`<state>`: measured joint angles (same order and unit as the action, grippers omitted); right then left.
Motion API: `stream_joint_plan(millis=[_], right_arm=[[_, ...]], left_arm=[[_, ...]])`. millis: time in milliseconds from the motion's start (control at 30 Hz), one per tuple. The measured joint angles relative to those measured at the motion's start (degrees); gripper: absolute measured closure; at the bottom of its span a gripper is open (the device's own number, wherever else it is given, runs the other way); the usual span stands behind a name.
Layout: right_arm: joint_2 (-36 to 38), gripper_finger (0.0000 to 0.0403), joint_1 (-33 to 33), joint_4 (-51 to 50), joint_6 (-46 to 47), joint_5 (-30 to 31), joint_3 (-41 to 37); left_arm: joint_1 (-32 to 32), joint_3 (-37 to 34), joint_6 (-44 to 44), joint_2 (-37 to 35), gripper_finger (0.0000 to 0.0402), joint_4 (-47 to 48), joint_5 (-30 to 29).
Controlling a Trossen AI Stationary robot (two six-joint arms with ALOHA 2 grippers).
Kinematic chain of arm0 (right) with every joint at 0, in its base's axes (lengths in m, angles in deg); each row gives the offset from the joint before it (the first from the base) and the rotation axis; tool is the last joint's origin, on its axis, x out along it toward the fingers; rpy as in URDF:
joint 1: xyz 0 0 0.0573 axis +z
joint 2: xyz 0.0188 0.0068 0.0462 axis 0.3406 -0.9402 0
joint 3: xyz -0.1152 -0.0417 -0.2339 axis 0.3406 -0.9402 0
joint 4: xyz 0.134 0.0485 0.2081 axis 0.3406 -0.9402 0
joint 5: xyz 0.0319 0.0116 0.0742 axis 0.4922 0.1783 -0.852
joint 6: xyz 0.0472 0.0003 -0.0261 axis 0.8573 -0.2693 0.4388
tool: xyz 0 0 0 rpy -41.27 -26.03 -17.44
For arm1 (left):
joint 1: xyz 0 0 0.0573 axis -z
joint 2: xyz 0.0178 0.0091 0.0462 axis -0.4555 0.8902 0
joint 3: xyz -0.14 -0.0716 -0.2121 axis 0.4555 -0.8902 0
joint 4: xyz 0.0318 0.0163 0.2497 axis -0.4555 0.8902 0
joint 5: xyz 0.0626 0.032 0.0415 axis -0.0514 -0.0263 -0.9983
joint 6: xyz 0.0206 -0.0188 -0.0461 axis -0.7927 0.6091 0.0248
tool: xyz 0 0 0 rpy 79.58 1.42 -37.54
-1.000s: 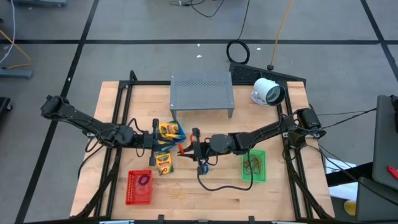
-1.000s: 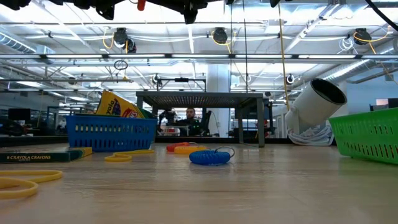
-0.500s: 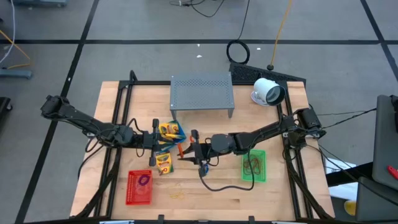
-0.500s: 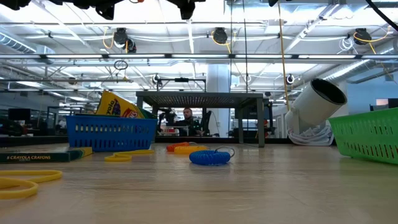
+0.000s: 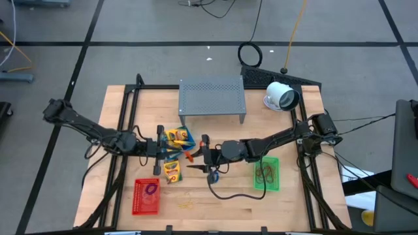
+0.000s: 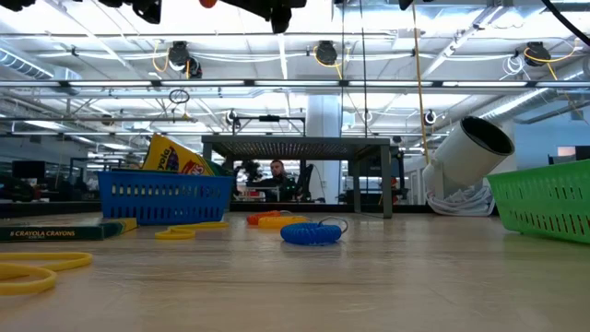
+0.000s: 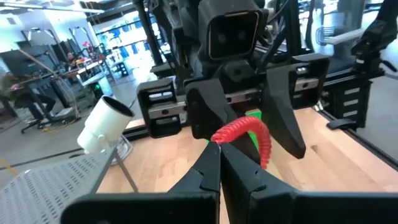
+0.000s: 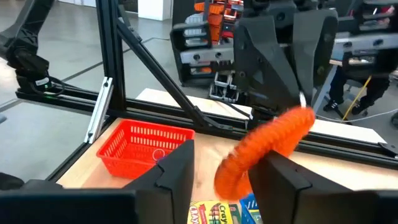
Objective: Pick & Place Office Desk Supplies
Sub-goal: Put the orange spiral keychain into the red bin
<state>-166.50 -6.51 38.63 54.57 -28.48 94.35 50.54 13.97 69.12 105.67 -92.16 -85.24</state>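
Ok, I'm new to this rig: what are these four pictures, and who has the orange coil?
Two robot arms work over a wooden table. One picture looks straight down, one looks level across the tabletop, and one comes from each arm's wrist. The arms meet mid-table. The left claw is shut on the orange coil; the right claw stands open around it. On the table: a red basket, a green basket, a blue basket holding a crayon pack, a grey stand and a white camera.
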Motion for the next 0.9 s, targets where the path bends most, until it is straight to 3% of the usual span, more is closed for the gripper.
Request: stream_joint_plan(millis=[300, 900], right_arm=[[0.0, 0.0255, 0.0, 0.0, 0.0, 0.1, 0.0], [0.0, 0.0252, 0.0, 0.1, 0.0, 0.1, 0.0]], left_arm=[[3.6, 0.0, 0.9, -3.5, 0.0401, 4.9, -3.2], [7.9, 0.0, 3.7, -3.6, 0.0401, 7.6, -8.2]])
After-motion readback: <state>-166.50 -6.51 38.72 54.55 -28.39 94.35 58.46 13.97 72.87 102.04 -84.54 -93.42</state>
